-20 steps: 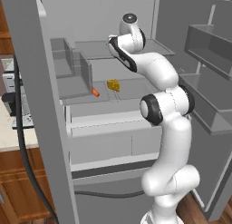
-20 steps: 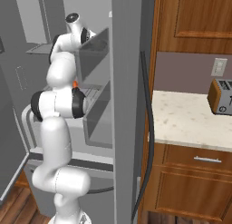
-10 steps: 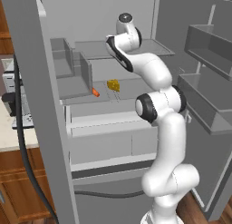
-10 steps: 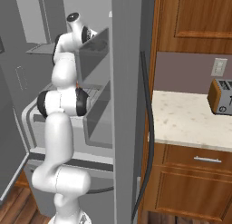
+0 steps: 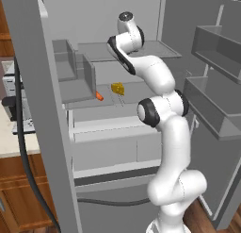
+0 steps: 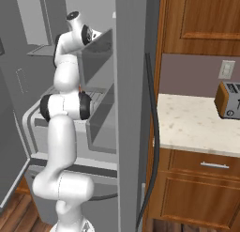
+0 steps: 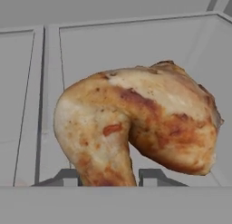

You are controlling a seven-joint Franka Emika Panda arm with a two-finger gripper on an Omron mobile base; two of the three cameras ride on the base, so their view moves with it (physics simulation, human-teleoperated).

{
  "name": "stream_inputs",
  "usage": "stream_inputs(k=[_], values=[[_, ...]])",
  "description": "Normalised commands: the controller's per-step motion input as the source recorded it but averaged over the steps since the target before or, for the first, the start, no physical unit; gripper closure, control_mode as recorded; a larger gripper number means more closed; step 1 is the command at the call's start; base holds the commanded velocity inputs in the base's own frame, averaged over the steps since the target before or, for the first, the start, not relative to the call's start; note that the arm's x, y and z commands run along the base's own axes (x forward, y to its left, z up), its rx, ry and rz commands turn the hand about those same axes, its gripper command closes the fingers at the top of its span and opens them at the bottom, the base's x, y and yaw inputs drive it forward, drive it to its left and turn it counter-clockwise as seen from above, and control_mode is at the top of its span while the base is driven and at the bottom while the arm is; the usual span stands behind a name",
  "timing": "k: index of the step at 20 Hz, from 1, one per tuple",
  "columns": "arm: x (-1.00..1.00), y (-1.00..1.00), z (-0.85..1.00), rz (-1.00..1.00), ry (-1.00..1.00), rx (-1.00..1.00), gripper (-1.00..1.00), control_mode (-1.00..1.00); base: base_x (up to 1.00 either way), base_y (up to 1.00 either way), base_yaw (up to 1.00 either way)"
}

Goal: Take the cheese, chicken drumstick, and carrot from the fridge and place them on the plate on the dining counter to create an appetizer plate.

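Note:
The golden-brown chicken drumstick looms close in the hand view, lying on a pale shelf of the fridge. Its narrow end sits between my gripper's two dark fingertips, which stand open on both sides of it. One shelf lower in the left base view, the yellow cheese sits beside the small orange carrot. My arm reaches over them into the upper shelf. The plate and the dining counter are out of view.
The open fridge door with its grey bins stands to the right of the arm. A wall counter with a toaster and wooden cabinets lies past the fridge's side. Clear dividers stand on the left of the shelves.
The arm's upper links have shifted slightly to the left and deeper into the upper shelf. The cheese and carrot lie where they were.

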Motion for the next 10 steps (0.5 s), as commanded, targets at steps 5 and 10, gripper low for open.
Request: stream_inputs(k=[5, 10], values=[[-0.15, 0.04, -0.27, -0.02, 0.0, -0.01, 1.0, -1.0, 0.0, 0.0, 0.0], [-0.65, 0.0, -0.33, -0.08, -0.05, 0.0, 1.0, -1.0, 0.0, 0.0, 0.0]])
